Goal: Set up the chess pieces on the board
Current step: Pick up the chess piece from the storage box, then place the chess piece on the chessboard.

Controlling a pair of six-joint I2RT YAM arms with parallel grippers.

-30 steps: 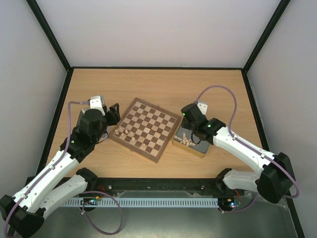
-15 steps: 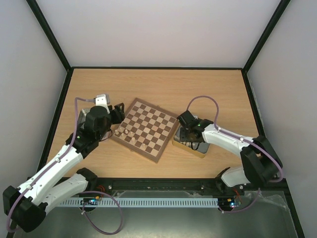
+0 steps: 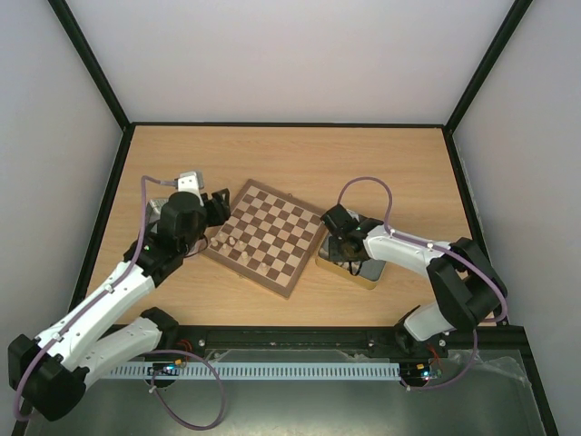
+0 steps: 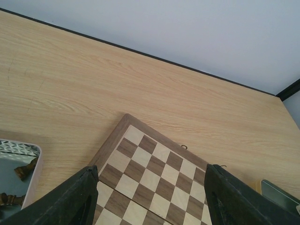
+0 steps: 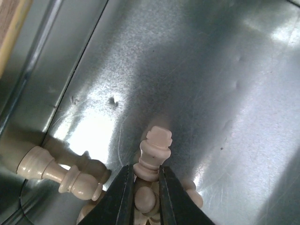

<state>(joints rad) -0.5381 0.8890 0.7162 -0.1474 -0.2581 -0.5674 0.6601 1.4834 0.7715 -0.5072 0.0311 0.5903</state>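
As the right claw [image 5: 143, 180] drops into the tin [image 5: 201, 70] just beside the board [image 3: 272, 234] at mid-desk [image 3: 300, 154], it pinches shut on a cream piece [image 5: 157, 143] lying on its side, which looks ready to lift out. Meanwhile the left claw [image 4: 149, 197] hangs open by the board's left corner.

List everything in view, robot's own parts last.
table: one, pale wood, beneath all.
chessboard: one, brown and tan, mid-table.
board pieces: a few, cream, near the chessboard's left corner.
gold tin: one, right of the chessboard.
tin pieces: several, cream, inside the gold tin.
tray: one, silvery, left of the chessboard.
dark pieces: at least two, in the tray.
left claw: black, open, by the chessboard's left edge.
right claw: black, in the gold tin, shut on one cream piece.
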